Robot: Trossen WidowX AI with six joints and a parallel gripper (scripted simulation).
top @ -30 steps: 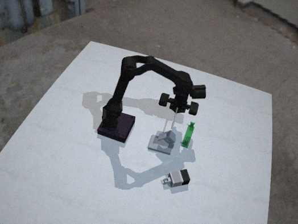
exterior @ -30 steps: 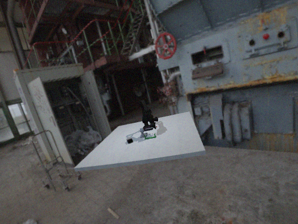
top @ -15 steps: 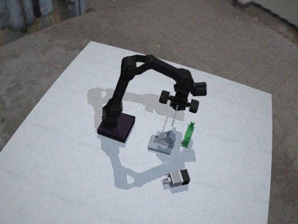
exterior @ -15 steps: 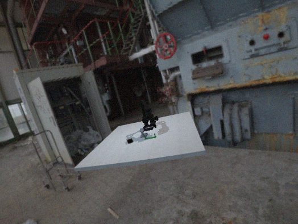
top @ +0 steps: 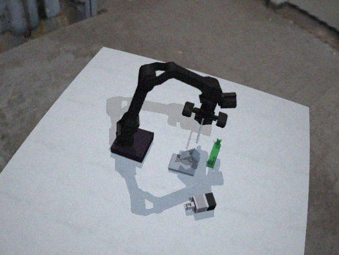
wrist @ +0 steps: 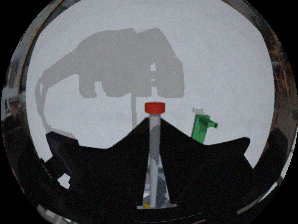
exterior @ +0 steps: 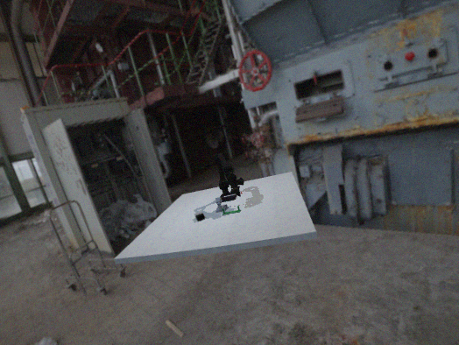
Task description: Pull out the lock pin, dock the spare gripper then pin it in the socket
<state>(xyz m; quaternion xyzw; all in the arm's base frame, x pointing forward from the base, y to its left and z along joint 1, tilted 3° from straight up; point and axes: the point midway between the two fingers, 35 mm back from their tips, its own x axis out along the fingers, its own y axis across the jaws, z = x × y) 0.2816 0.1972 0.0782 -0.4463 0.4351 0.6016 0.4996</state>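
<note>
My gripper (top: 203, 121) (wrist: 152, 121) is shut on the lock pin (top: 199, 132) (wrist: 154, 134), whose red head shows just beyond the fingertips in the wrist view. The thin grey shaft hangs down, slightly tilted, its lower end in the air above the mount. The grey mount (top: 182, 167) stands on the table with its angled socket block on top; no pin shows in it. The socket's opening is too small to make out. The spare gripper (top: 201, 203) (exterior: 200, 216), pale with a black end, lies on the table on the near side of the mount, apart from it.
A green holder (top: 214, 154) (exterior: 231, 212) (wrist: 200, 129) with a raised end stands close beside the mount. The arm's dark base (top: 136, 147) is on the mount's other side. The white table (top: 252, 194) (exterior: 263, 228) carries them all.
</note>
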